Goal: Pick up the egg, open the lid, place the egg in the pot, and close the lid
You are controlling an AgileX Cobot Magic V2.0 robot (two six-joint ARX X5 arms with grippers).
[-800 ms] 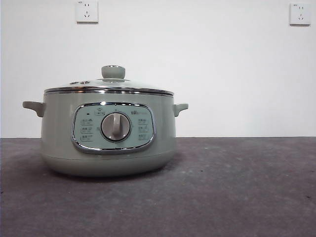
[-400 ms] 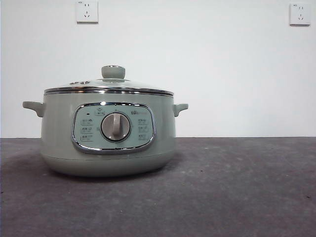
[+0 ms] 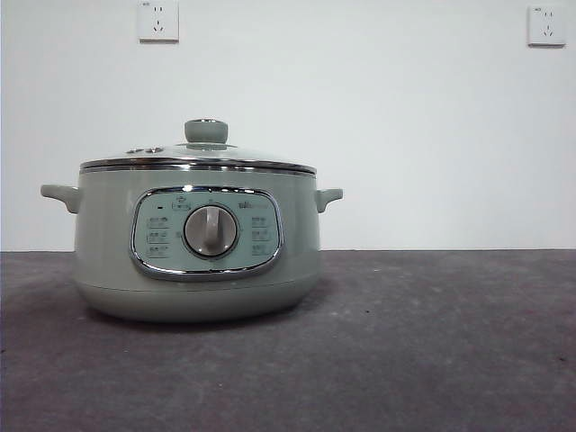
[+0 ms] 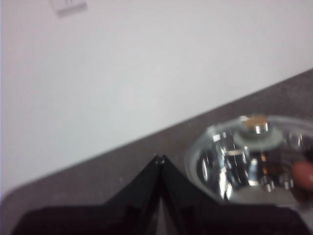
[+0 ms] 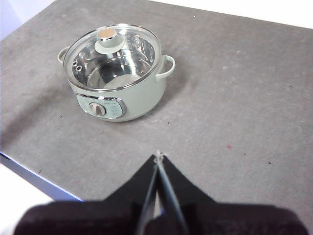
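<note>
Both grippers, left point(image 4: 160, 159) and right point(image 5: 158, 155), are hovering with fingers together; glass lid point(image 3: 198, 160) is looking slippery, neither is grabbing its knob point(image 3: 206, 131)

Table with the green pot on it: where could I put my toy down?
The grey table lies bare all along the side of the pale green round cooker pot away from the table's blue edge. The strip between pot and that edge is narrower.

The pot point(image 3: 193, 261) looks smooth, satin sage-green plastic with a shiny chrome-framed panel, the lid point(image 3: 200, 158) clear glossy glass rimmed in chrome, the desk point(image 3: 432, 342) matt, rough grey.
</note>
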